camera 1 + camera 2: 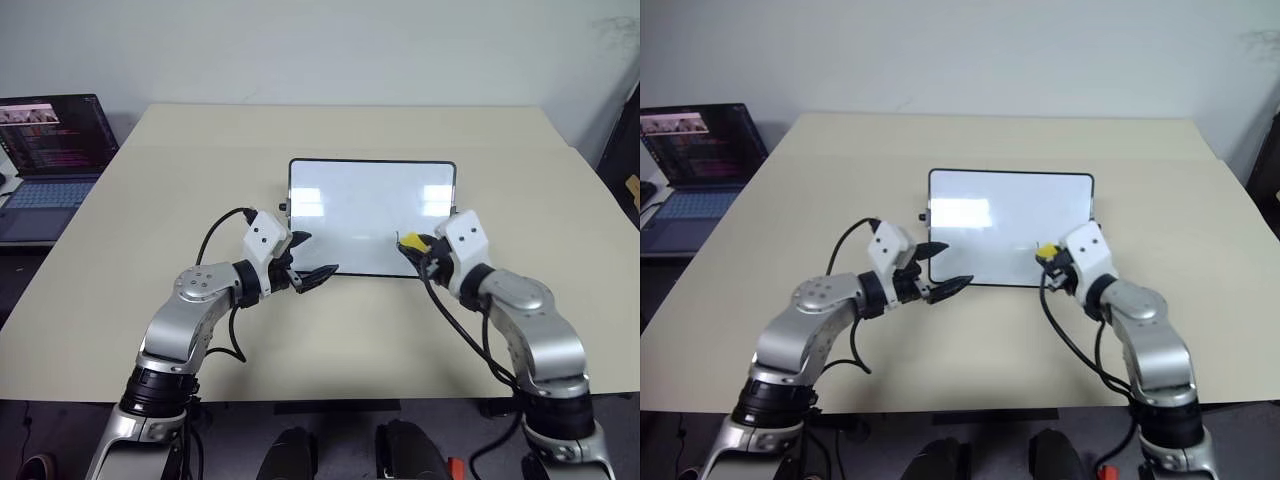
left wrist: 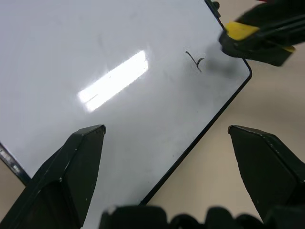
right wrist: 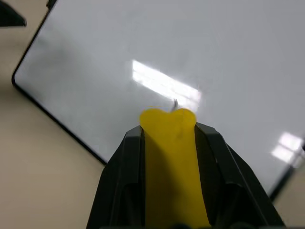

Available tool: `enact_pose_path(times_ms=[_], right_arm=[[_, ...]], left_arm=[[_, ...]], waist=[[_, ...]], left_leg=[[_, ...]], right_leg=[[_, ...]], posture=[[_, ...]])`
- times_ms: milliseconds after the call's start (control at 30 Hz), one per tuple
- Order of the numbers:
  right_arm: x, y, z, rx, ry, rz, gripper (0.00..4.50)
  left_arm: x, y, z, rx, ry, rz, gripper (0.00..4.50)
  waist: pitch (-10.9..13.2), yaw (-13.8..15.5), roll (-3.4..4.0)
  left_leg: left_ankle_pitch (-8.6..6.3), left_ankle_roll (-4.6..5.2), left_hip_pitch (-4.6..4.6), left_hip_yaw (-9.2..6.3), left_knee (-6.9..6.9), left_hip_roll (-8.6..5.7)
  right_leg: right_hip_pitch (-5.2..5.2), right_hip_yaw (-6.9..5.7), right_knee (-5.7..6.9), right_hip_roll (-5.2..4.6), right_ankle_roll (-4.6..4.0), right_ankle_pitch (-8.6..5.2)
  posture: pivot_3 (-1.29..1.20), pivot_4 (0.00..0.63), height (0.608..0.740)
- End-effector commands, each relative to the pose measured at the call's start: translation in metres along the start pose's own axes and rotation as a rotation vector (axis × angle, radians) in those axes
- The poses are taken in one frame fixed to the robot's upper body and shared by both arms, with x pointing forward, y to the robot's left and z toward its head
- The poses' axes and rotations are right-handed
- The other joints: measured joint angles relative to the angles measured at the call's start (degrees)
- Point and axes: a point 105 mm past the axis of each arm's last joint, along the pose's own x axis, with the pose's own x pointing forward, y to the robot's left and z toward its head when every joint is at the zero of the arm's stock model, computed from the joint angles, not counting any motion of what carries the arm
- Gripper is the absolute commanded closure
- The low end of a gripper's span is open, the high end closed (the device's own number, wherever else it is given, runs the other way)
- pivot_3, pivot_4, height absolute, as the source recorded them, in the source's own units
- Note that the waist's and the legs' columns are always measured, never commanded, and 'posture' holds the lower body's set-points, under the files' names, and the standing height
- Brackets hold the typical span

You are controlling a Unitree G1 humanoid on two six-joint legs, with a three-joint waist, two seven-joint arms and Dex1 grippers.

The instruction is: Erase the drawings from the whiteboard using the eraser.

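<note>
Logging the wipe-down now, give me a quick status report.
Right end effector shut on eraser, at whiteboard. Left end effector open at board's lower left corner. One small mark left. Nothing blocking.

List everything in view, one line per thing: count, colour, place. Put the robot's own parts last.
table: one, beige, under everything in front of the robot.
whiteboard: one, glossy white with a thin black frame, upright on the middle of the table.
drawings: one small thin black mark left, near the board's lower right corner, close to the eraser.
eraser: one, bright yellow, clamped in the right gripper at the board's lower right part.
laptop: one, dark, screen lit, on the far left beside the table.
left gripper: one, black fingers, open, at the board's lower left corner, holding nothing.
right gripper: one, black fingers, shut on the eraser.
</note>
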Motion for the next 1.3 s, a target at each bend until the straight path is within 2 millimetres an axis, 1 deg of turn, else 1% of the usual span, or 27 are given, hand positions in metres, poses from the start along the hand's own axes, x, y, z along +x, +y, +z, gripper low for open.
enact_pose_path(times_ms=[33, 133, 233, 333, 400, 500, 600, 700, 800, 933, 1033, 1133, 1233, 1300], right_arm=[[-0.022, 0.005, 0.006, -0.046, -0.043, -0.04, 3.4], [-0.031, 0.006, -0.005, -0.05, -0.022, -0.085, 3.4], [-0.037, 0.013, -0.015, -0.073, -0.015, -0.118, 3.4], [-0.038, 0.017, -0.022, -0.1, -0.015, -0.139, 3.4], [-0.035, 0.021, -0.025, -0.157, -0.016, -0.141, 3.4], [-0.026, 0.025, -0.023, -0.235, -0.055, -0.155, 3.4], [-0.013, 0.02, -0.014, -0.247, -0.113, -0.195, 3.4], [0.002, 0.017, -0.007, -0.287, -0.141, -0.19, 3.4], [0.014, 0.008, 0.0, -0.308, -0.161, -0.208, 3.4], [0.032, -0.01, 0.01, -0.331, -0.167, -0.256, 3.4], [0.045, -0.016, 0.014, -0.324, -0.167, -0.29, 3.4], [0.057, -0.007, 0.012, -0.32, -0.156, -0.266, 3.4], [0.063, 0.014, -0.003, -0.343, -0.111, -0.173, 3.4], [0.064, 0.025, -0.017, -0.407, -0.062, -0.113, 3.4]], left_arm=[[0.004, 0.0, 0.013, 0.037, -0.053, -0.023, 0.0], [0.008, -0.001, 0.014, 0.041, -0.061, -0.039, 0.0], [0.011, -0.003, 0.014, 0.04, -0.07, -0.06, 0.0], [0.012, -0.004, 0.014, 0.037, -0.075, -0.074, 0.0], [0.012, -0.006, 0.014, 0.038, -0.079, -0.09, 0.0], [0.012, -0.007, 0.013, 0.04, -0.08, -0.096, 0.0], [0.012, -0.006, 0.011, 0.046, -0.075, -0.093, 0.0], [0.011, -0.007, 0.011, 0.047, -0.073, -0.095, 0.0], [0.01, -0.009, 0.009, 0.051, -0.068, -0.097, 0.0], [0.009, -0.009, 0.008, 0.053, -0.064, -0.097, 0.0], [0.009, -0.01, 0.008, 0.054, -0.062, -0.095, 0.0], [0.009, -0.011, 0.008, 0.053, -0.061, -0.093, 0.0], [0.008, -0.009, 0.008, 0.048, -0.054, -0.076, 0.0], [0.006, -0.006, 0.007, 0.044, -0.048, -0.057, 0.0]], waist=[[0.0, -0.2, 0.0], [0.0, -0.5, 0.0], [0.0, -0.4, 0.0], [0.0, -0.4, 0.0], [0.0, -0.4, 0.0], [0.0, -0.4, 0.0], [0.0, -0.5, 0.0], [0.0, -0.5, 0.0], [0.0, -0.4, 0.0], [0.0, -0.4, 0.0], [0.0, -0.5, 0.0], [0.0, -0.5, 0.0], [0.0, -0.5, 0.0], [0.0, -0.5, 0.0]], left_leg=[[0.0, 0.0, 0.0, -0.01, -0.02, 0.02], [-0.01, 0.02, 0.05, 0.04, 0.02, 0.01], [-0.01, 0.02, 0.07, 0.01, 0.04, 0.0], [0.0, 0.02, 0.07, 0.03, 0.05, -0.01], [0.0, 0.01, 0.07, 0.03, 0.06, -0.01], [0.03, -0.03, 0.08, 0.03, 0.06, -0.01], [0.07, -0.11, 0.09, 0.04, 0.06, -0.01], [0.08, -0.12, 0.1, 0.07, 0.07, -0.02], [0.09, -0.14, 0.1, 0.03, 0.07, -0.02], [0.1, -0.16, 0.09, 0.07, 0.08, -0.04], [0.1, -0.16, 0.1, 0.06, 0.06, -0.03], [0.11, -0.17, 0.09, 0.09, 0.06, -0.01], [0.11, -0.17, 0.1, 0.1, 0.07, -0.01], [0.09, -0.15, 0.11, 0.11, 0.08, -0.01]], right_leg=[[0.0, -0.01, 0.0, 0.01, 0.0, 0.0], [0.02, 0.04, 0.04, 0.03, 0.01, 0.0], [0.07, -0.02, 0.05, 0.06, 0.02, 0.0], [0.08, -0.01, 0.05, 0.08, 0.03, 0.0], [0.07, -0.01, 0.05, 0.09, 0.04, 0.0], [0.08, -0.02, 0.05, 0.1, 0.04, 0.0], [0.08, -0.01, 0.06, 0.17, 0.04, 0.0], [0.09, -0.02, 0.06, 0.17, 0.04, 0.01], [0.09, -0.01, 0.06, 0.18, 0.04, 0.01], [0.09, 0.01, 0.06, 0.17, 0.04, 0.02], [0.08, 0.02, 0.08, 0.17, 0.03, 0.02], [0.05, 0.05, 0.09, 0.17, 0.03, 0.02], [0.05, 0.07, 0.1, 0.17, 0.03, 0.02], [0.06, 0.07, 0.12, 0.17, 0.03, 0.02]], posture=[[0.0, 0.15, 0.74], [0.0, 0.15, 0.74], [0.0, 0.15, 0.74], [0.0, 0.15, 0.74], [0.0, 0.15, 0.74], [0.0, 0.15, 0.74], [0.0, 0.15, 0.74], [0.0, 0.15, 0.74], [0.0, 0.15, 0.74], [0.0, 0.15, 0.74], [0.0, 0.15, 0.74], [0.0, 0.15, 0.74], [0.0, 0.15, 0.74], [0.0, 0.15, 0.74]])
